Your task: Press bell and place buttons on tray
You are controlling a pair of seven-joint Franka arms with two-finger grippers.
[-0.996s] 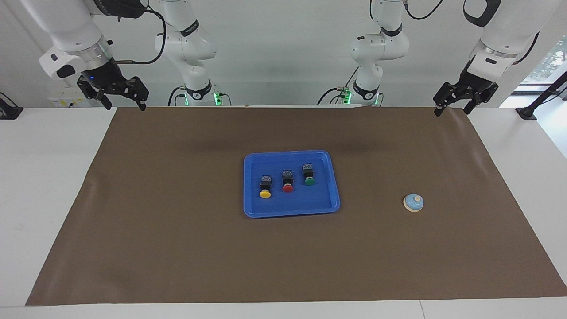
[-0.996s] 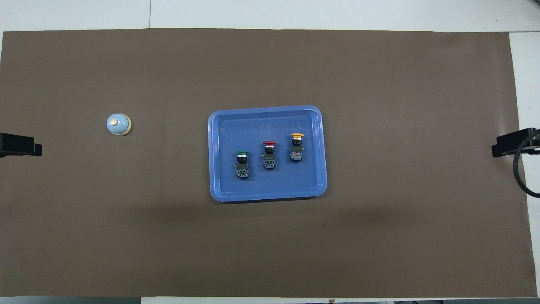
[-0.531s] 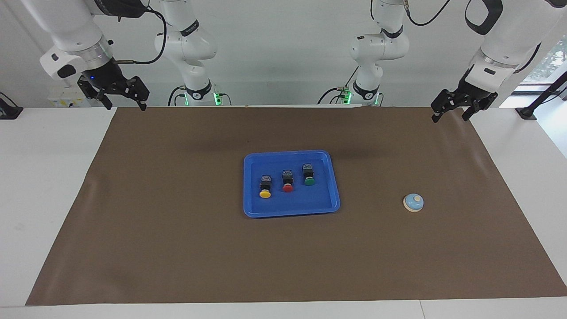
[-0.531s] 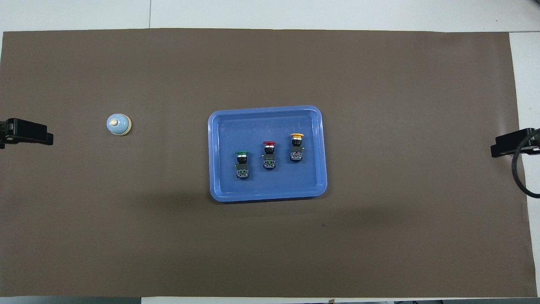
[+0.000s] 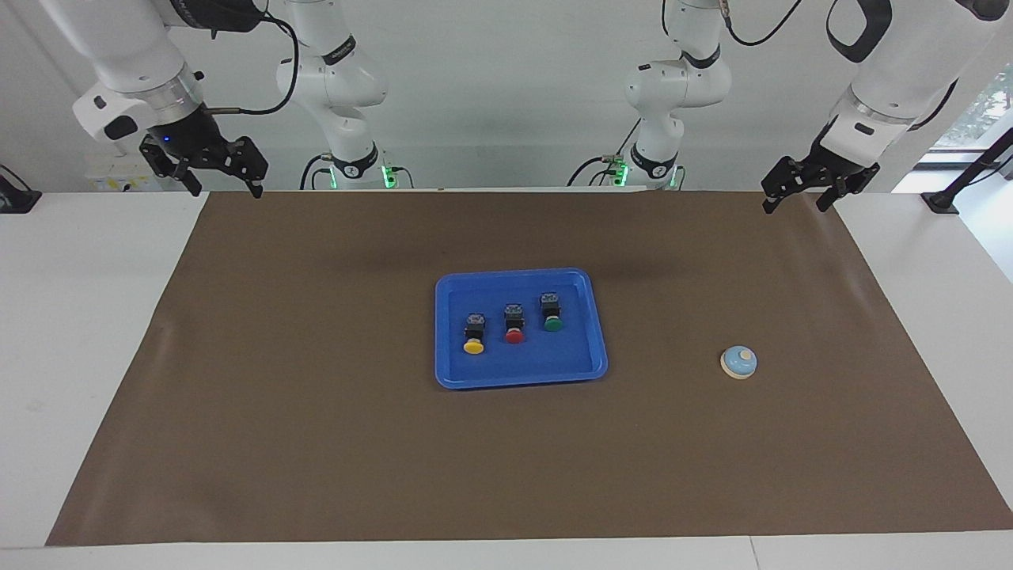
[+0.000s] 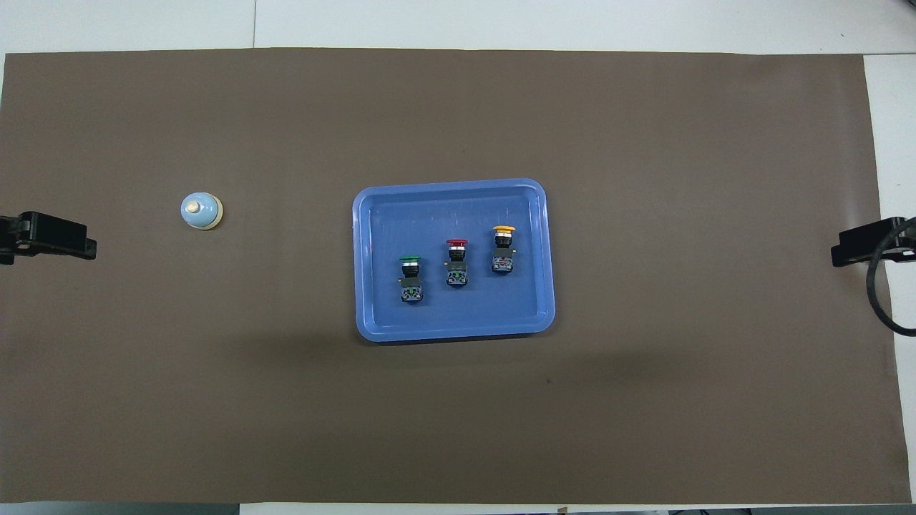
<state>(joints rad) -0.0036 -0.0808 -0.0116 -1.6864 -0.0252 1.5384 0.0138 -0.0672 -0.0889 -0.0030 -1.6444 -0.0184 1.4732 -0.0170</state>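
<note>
White table [image 5: 95, 332], brown mat [image 5: 316, 443]

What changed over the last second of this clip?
The left gripper, open and empty, crept in over the mat's edge toward the bell. The right gripper stayed put, open, waiting. The bell and the three buttons in the tray did not move.

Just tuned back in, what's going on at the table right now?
Nothing is being held. The yellow button, red button and green button all lie in a row inside the blue tray mid-table. The bell sits alone on the brown mat, toward the left arm's end. The left gripper hangs open over the mat's edge at that end, nowhere near touching the bell. The right gripper waits open over the mat's edge at its own end.
</note>
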